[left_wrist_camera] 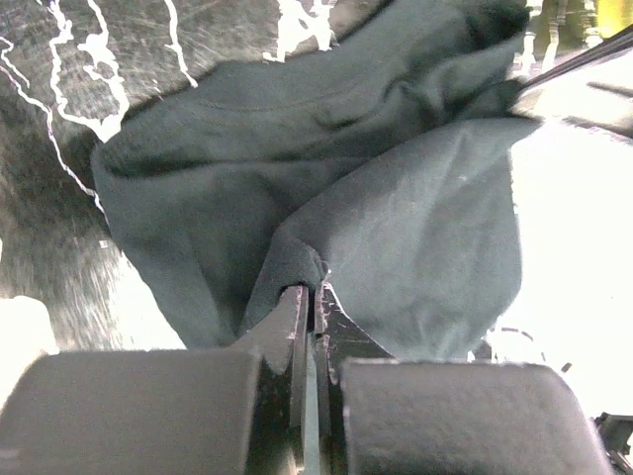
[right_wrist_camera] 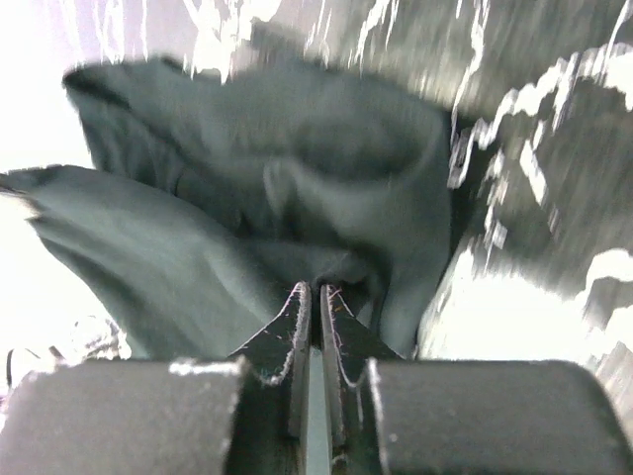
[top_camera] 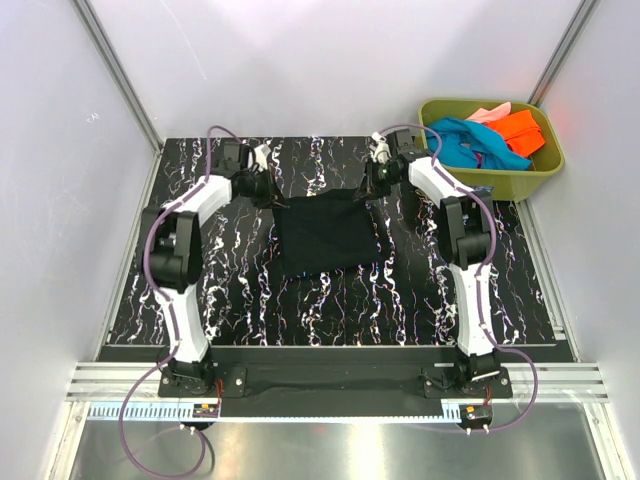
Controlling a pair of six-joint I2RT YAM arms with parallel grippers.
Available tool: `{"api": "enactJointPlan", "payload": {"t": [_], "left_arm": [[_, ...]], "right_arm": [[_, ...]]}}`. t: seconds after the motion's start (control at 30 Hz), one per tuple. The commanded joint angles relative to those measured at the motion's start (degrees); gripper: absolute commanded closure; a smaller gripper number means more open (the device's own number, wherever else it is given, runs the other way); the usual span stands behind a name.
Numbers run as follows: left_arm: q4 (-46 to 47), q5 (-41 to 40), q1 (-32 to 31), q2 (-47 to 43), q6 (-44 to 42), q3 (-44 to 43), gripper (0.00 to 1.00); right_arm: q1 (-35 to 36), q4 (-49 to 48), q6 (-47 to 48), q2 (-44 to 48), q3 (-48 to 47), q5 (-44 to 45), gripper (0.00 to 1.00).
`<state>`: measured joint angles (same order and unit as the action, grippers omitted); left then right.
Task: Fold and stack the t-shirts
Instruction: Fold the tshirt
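Gripping, left side: left pincer point(left_wrist_camera: 312, 289) pressed shut on a bunched fold of the large, soft black cloth t-shirt point(top_camera: 322, 232), at its far left corner.
Gripping, right side: right pincer point(right_wrist_camera: 312, 287) likewise clamped on a pinch of the same black cloth, at the far right corner.
Black shirt: lies roughly square in the middle of the black, white-veined marbled surface point(top_camera: 240, 290), between the two arms; cloth rucked up where the pincers bite.
Tub: olive-green plastic tub point(top_camera: 500, 182) sits at the far right corner of the surface.
In the tub: teal-blue cloth t-shirt point(top_camera: 462, 140), bright orange cloth t-shirt point(top_camera: 520, 132) and pale pink cloth t-shirt point(top_camera: 490, 113), crumpled together in a heap, unfolded.
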<state>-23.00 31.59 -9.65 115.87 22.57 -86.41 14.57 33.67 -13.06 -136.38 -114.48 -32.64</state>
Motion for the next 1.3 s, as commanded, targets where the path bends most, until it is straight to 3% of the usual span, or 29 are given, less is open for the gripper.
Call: {"api": "enactJointPlan", "payload": {"t": [0.0,0.33,0.63,1.0,1.27], "left_arm": [[1.9,0.0,-0.4,-13.1,0.5,2.6,1.00],[0.9,-3.4,-6.8,-33.3,4.9,16.1,1.00],[-1.2,-6.4,-8.7,-40.0,6.4,17.8,1.00],[-2.9,-8.6,-8.1,-34.8,4.8,10.0,1.00],[-3.1,-4.1,-3.2,-26.0,3.5,3.7,1.00]], "right_arm": [[0.0,-1.1,-1.0,11.1,6.2,-0.9,0.90],[0.8,-3.5,-2.8,34.7,26.5,-2.6,0.95],[1.1,-0.6,-3.5,44.3,29.1,-3.4,0.97],[1.1,1.8,-1.4,39.0,21.2,-4.0,0.97],[1.1,1.0,-2.6,30.8,14.6,-4.0,0.97]]}}
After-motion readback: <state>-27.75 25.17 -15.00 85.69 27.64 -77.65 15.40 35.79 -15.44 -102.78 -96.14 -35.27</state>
